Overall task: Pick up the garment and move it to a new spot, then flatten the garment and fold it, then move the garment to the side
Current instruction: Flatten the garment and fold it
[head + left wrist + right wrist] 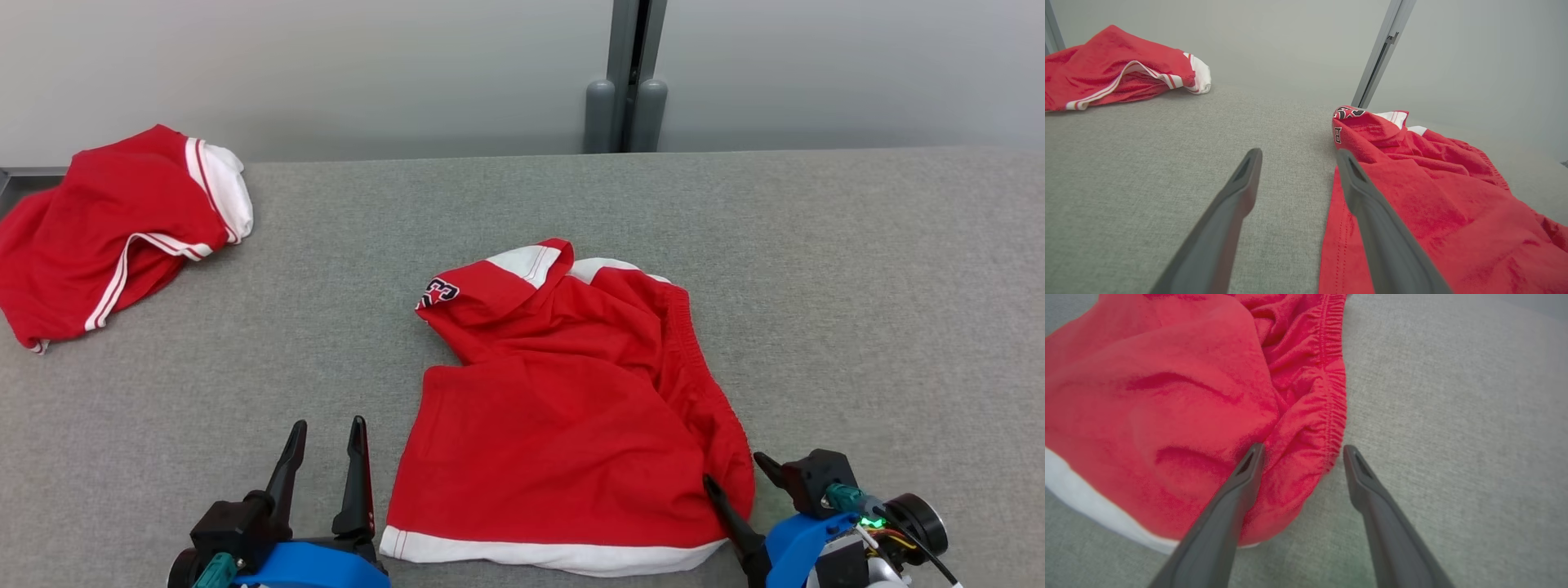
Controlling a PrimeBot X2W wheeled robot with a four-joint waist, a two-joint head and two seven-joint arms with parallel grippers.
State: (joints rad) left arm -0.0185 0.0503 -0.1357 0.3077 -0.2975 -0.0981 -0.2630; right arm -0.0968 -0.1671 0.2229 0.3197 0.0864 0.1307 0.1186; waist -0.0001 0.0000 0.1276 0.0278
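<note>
The left hand (327,423) and right hand (734,469), fingers apart and empty, flank the crumpled red garment (563,408) on the grey tabletop (857,286).

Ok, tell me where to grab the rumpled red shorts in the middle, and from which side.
Probably the gathered waistband of the shorts, coming from the robot's right: that elastic edge lies thick and bunched just ahead of the open right gripper, which straddles its near end.

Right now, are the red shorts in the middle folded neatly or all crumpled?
Crumpled. The red shorts lie bunched on the grey table, one leg flopped over and the stretchy waistband wrinkled, not spread flat.
</note>
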